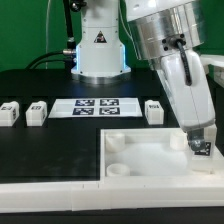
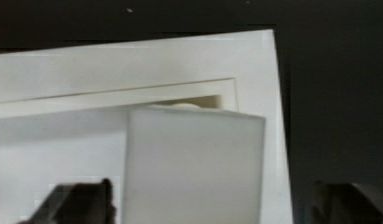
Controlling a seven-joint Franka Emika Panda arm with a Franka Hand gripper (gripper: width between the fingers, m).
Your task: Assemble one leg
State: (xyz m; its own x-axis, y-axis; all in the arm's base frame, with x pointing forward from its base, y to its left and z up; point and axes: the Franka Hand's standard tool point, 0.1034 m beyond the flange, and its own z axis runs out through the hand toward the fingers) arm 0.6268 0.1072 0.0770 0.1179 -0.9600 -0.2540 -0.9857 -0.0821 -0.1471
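Observation:
My gripper (image 1: 200,138) is open around a white leg (image 1: 201,150) with a black-and-white tag, which stands over the corner of the large white panel (image 1: 150,158) at the exterior view's right. In the wrist view the leg (image 2: 193,160) stands between my dark fingertips (image 2: 81,205), with a gap on each side. Its lower end is at a corner socket (image 2: 202,100) of the panel (image 2: 99,90); I cannot tell whether it is seated. Three more legs lie on the black table: two at the left (image 1: 8,112) (image 1: 37,112) and one at the right (image 1: 154,110).
The marker board (image 1: 95,108) lies flat behind the panel, between the loose legs. A white bar (image 1: 50,192) runs along the table's front edge. The robot's base (image 1: 100,50) stands at the back. Another round socket (image 1: 116,143) shows at the panel's left corner.

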